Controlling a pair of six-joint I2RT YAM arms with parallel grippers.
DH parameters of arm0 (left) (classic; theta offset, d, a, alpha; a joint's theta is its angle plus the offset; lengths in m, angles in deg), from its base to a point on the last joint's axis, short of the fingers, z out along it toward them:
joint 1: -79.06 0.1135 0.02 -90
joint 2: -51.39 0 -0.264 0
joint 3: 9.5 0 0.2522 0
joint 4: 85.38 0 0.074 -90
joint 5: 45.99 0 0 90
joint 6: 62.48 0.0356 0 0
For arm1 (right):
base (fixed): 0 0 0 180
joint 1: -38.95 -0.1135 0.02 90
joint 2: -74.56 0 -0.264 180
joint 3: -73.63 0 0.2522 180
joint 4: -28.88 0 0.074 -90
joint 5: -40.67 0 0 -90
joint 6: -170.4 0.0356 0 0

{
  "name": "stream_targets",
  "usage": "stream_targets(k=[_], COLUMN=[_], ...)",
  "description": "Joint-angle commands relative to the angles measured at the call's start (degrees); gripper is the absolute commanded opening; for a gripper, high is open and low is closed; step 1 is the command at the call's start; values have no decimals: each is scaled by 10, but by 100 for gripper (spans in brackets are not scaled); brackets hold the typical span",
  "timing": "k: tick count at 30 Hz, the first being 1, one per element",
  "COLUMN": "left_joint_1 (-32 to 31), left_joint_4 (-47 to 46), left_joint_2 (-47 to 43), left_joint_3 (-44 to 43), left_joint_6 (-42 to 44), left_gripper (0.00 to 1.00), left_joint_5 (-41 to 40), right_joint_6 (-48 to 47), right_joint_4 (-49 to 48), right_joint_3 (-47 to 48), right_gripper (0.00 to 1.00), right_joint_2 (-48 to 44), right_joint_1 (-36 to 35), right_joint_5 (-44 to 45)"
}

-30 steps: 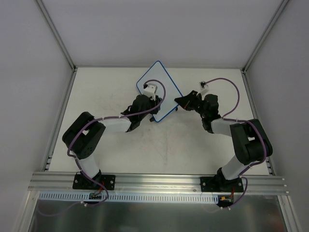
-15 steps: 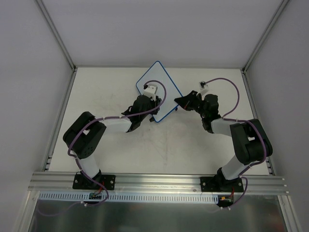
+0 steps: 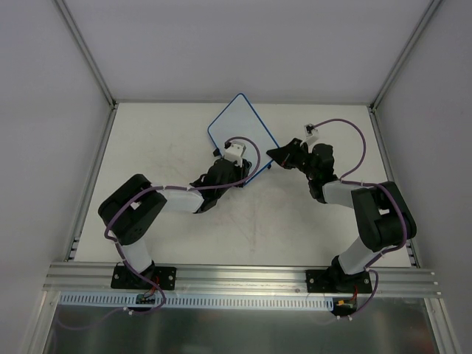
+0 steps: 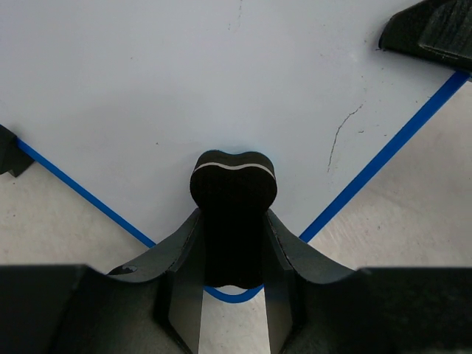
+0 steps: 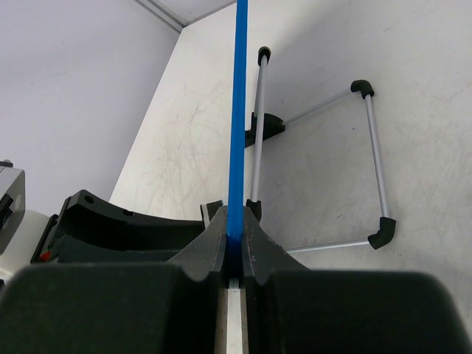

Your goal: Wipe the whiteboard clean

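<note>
My left gripper (image 4: 233, 247) is clamped on the black eraser (image 4: 233, 184), whose head presses the whiteboard (image 3: 237, 124) at its bottom corner. My right gripper (image 5: 234, 240) is pinched tight on the blue rim (image 5: 237, 110). The board sits upper centre in the overhead view, on a scuffed pale table (image 3: 162, 147) boxed by plain grey walls (image 3: 236, 44).

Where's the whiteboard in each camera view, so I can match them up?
Top external: whiteboard, a tilted diamond, upper centre.
Left wrist: whiteboard fills the upper frame, corner pointing down.
Right wrist: whiteboard edge-on, a vertical blue line.
Shared landmark: its blue rim, clamped by the right gripper.
</note>
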Motion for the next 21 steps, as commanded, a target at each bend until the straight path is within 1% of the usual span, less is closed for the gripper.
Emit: stream_targets(k=[1, 4, 8, 11, 12, 14, 15, 16, 17, 18, 19, 20, 21], left_joint_1=[-17, -24, -26, -22, -17, -14, -11, -6, -2, 4, 11, 35, 50], left_joint_4=[-21, -23, -9, 56, 105, 153, 180, 243, 279, 314, 385, 413, 444], left_joint_2=[-16, -17, -33, -91, -106, -137, -169, -186, -204, -240, -257, -297, -320], left_joint_3=[1, -5, -28, -62, -72, -97, -102, -112, -115, -116, -111, -105, -94], left_joint_6=[-18, -20, -12, -10, -10, -6, -6, -14, -23, -36, -51, -85, -103], left_gripper=[3, 3, 4, 4, 4, 5, 5, 5, 6, 6, 8, 8, 8], left_joint_5=[12, 10, -17, -37, -45, -65, -78, -104, -116, -125, -125, -109, -87], right_joint_6=[-10, -10, -10, -10, -10, -10, -10, -10, -9, -10, -9, -9, -9], right_joint_4=[-25, -25, -25, -25, -25, -25, -25, -25, -25, -25, -25, -25, -25], right_joint_3=[14, 14, 15, 13, 13, 14, 13, 13, 13, 13, 13, 14, 14], right_gripper=[0, 0, 0, 0, 0, 0, 0, 0, 0, 0, 0, 0, 0], right_joint_2=[2, 2, 3, 1, 1, 1, 1, 0, 1, 1, 1, 2, 3], right_joint_1=[-17, -17, -17, -16, -16, -15, -15, -14, -15, -14, -14, -14, -14], right_joint_5=[-45, -46, -46, -46, -46, -47, -47, -47, -47, -47, -47, -47, -47])
